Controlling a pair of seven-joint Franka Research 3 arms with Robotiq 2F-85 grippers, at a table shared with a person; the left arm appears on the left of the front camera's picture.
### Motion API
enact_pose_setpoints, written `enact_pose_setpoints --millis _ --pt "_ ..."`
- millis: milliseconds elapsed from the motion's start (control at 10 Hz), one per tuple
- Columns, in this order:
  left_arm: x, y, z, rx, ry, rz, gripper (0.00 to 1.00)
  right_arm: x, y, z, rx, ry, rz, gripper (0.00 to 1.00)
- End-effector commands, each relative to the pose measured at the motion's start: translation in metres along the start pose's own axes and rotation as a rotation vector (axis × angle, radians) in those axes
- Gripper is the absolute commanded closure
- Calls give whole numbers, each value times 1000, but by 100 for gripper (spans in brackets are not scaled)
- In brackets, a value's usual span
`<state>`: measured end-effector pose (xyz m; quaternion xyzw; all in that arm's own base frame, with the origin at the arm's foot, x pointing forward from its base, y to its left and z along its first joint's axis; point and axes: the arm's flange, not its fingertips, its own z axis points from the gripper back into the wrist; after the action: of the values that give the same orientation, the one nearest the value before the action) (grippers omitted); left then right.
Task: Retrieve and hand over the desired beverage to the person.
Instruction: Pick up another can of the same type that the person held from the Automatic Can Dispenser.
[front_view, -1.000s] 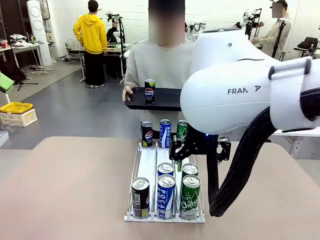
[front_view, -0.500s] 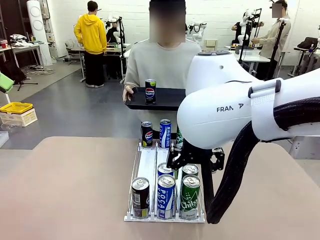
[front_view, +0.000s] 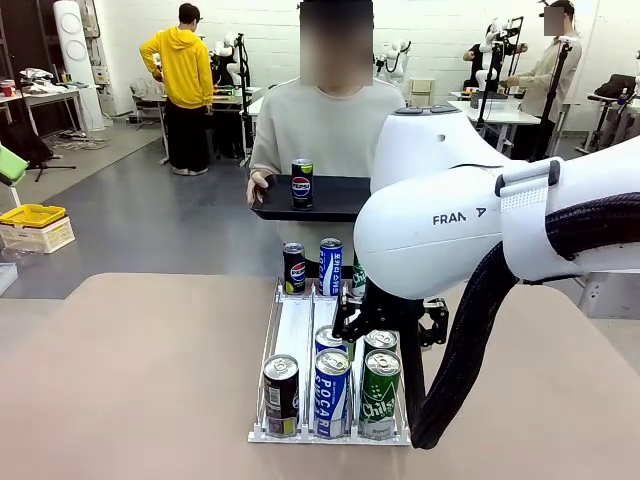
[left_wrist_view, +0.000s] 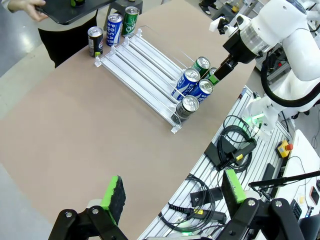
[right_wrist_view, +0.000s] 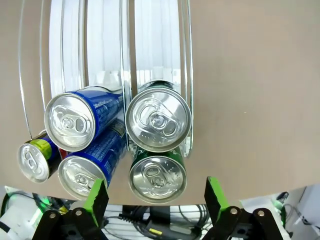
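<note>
On the worktop (front_view: 130, 380), note the right arm (front_view: 450, 230) reaching over the clear rack (front_view: 293, 320); the person (front_view: 320, 130) at the far side holds a black tray (front_view: 335, 198) bearing one upright Pepsi can (front_view: 302, 183). The right jaws stand wide open and empty above the rack's nearest green can (right_wrist_view: 157, 177); the left jaws, also open and empty, hang well apart from it.
</note>
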<state>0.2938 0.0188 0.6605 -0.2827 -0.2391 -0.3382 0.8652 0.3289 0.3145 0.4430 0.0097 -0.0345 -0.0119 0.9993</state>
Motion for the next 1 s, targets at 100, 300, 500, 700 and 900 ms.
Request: enact_pose_setpoints --millis 100,300,500,700,900 --pt "-1 -1 1 -19 -11 -12 0 1 0 -1 -4 0 11 0" --pt "-1 -1 1 -19 -11 -12 0 1 0 -1 -4 0 11 0" --pt "-1 -1 1 -19 -11 -12 0 0 -3 -3 3 1 -1 0" --pt "-1 -1 1 -19 -11 -12 0 -2 -8 -6 9 0 -13 0" --pt "-1 -1 1 -19 -11 -12 0 -2 -14 -8 11 -3 -30 0"
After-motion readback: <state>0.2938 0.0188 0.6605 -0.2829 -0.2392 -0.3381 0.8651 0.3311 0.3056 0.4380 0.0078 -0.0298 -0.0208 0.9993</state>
